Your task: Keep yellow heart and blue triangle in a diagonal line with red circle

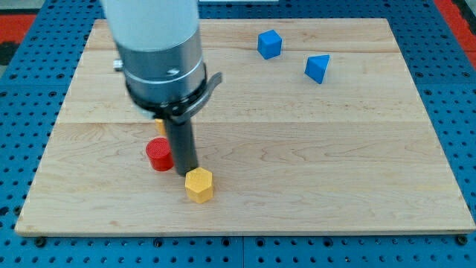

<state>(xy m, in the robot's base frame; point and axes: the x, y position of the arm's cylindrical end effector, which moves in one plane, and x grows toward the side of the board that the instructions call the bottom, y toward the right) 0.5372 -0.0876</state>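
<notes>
Here I am over the pale wooden tabletop (297,149), which sits on a blue pegboard base (22,97). There is no claw on this arm to be open or shut, and nothing is held: it ends in a straight dark rod, and my tip (187,174) is down on the wood at the view's lower left of centre.

Right at my tip, just to its lower right and touching or nearly so, sits a yellow hexagon-shaped block (198,184). On the tip's other side, just to the view's left, is the red circle, a short red cylinder block (158,154), close against the rod.

Peeking out behind the rod, under the big grey arm housing (160,52), is a sliver of another yellow block (160,126). It is mostly hidden, so I cannot make out its shape; it may be the yellow heart, but I cannot tell.

Far off at the view's upper right, well apart from this cluster, is the blue triangle block (317,68), and just to its upper left a blue cube (270,44), the two near each other but not touching.
</notes>
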